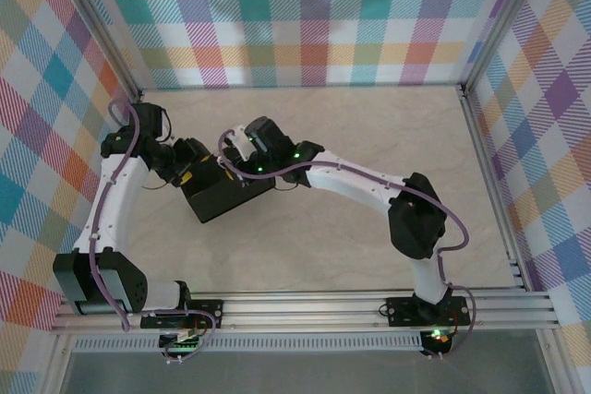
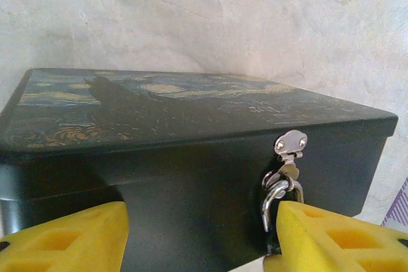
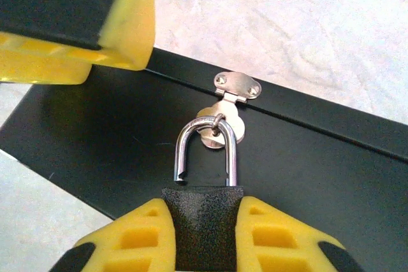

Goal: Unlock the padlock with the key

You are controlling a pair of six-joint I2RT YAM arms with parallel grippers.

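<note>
Right wrist view: the padlock is hanging from the hasp on the black side wall of the box. Its dark, grainy body is sitting squeezed between the two yellow fingers of the right end effector, which is clenching it from both sides. The silver shackle is looping through the hasp's ring. Its right leg is running down into the body, while its left leg is ending just above the body with a notch showing.

In the left wrist view the shackle and hasp are sitting at the right of the same wall, just under the lid, which is showing a blue-and-yellow night-sky print. The lock's body is hiding behind a yellow finger there. The left end effector is standing released, its fingers spreading wide before the wall. I cannot tell whether they are touching the box.

From the top external view the box is lying at an angle on the pale table, left of centre. Both arms are meeting over its far side, with plaid walls enclosing the table.
</note>
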